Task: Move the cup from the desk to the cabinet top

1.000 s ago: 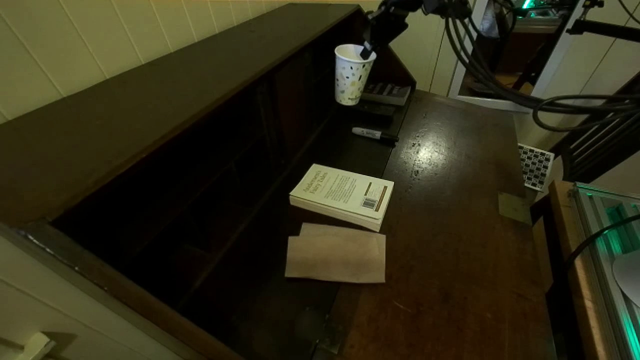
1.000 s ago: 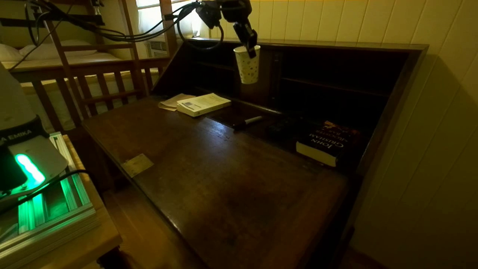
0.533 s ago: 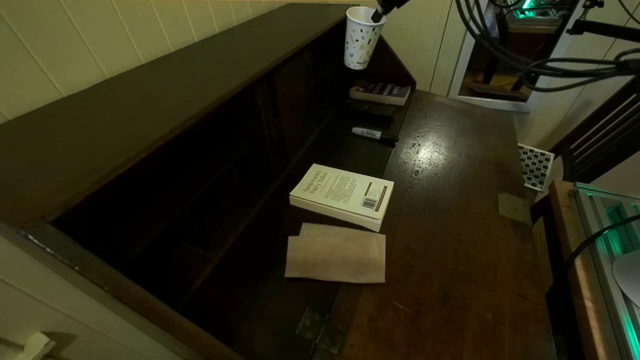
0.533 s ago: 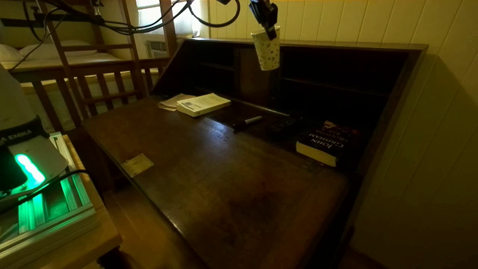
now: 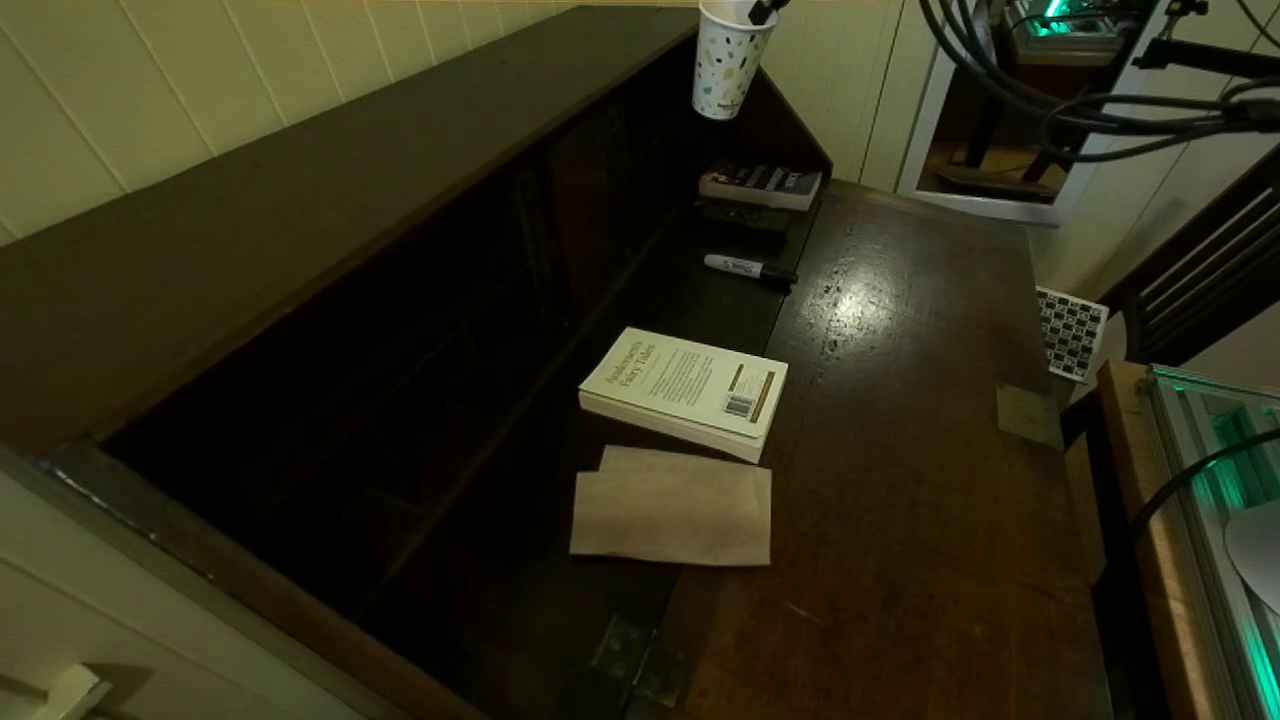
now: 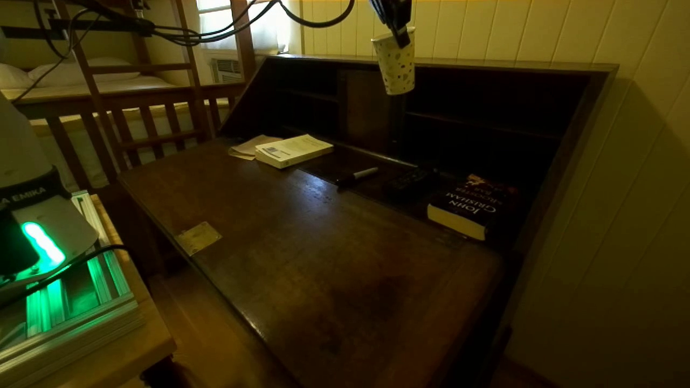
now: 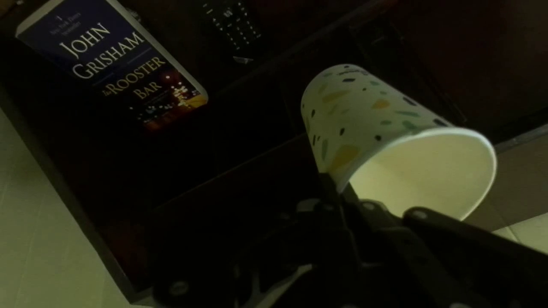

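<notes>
White speckled cup hangs below the hand, its rim pinched, above the desk; best raise its base past the front edge of the cabinet top beyond the hand, then lower gently without squeezing harder
</notes>
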Tool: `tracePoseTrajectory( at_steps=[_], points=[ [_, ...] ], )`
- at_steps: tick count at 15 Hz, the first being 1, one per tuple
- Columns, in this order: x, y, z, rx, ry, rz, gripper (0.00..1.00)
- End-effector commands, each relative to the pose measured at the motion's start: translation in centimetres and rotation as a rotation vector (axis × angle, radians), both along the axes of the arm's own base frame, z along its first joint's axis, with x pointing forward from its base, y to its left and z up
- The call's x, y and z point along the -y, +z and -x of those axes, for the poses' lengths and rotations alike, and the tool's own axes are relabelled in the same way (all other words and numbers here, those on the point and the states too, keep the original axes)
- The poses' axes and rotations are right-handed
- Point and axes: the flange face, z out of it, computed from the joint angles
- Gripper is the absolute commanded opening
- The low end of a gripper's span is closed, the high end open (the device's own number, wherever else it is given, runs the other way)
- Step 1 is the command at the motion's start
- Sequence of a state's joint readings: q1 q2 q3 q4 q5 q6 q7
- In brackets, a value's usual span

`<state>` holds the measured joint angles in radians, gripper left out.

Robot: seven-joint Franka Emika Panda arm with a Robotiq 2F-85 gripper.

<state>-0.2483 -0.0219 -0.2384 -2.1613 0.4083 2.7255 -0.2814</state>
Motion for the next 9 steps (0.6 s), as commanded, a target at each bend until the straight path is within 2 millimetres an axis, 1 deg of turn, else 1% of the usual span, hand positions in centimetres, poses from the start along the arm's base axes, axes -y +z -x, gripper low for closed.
tracePoseTrajectory(
  at_steps=[1, 2, 3, 5, 9],
  points=[
    [0.0, 0.0, 0.0, 0.000, 0.000, 0.000, 0.03],
    [0.0, 0.0, 0.0, 0.000, 0.000, 0.000, 0.03],
    [0.0, 0.0, 0.0, 0.000, 0.000, 0.000, 0.01],
    [0.5, 0.1, -0.2, 0.005, -0.020, 0.002, 0.01],
    [1.5, 1.1, -0.8, 0.035, -0.055, -0.001, 0.01]
  ],
)
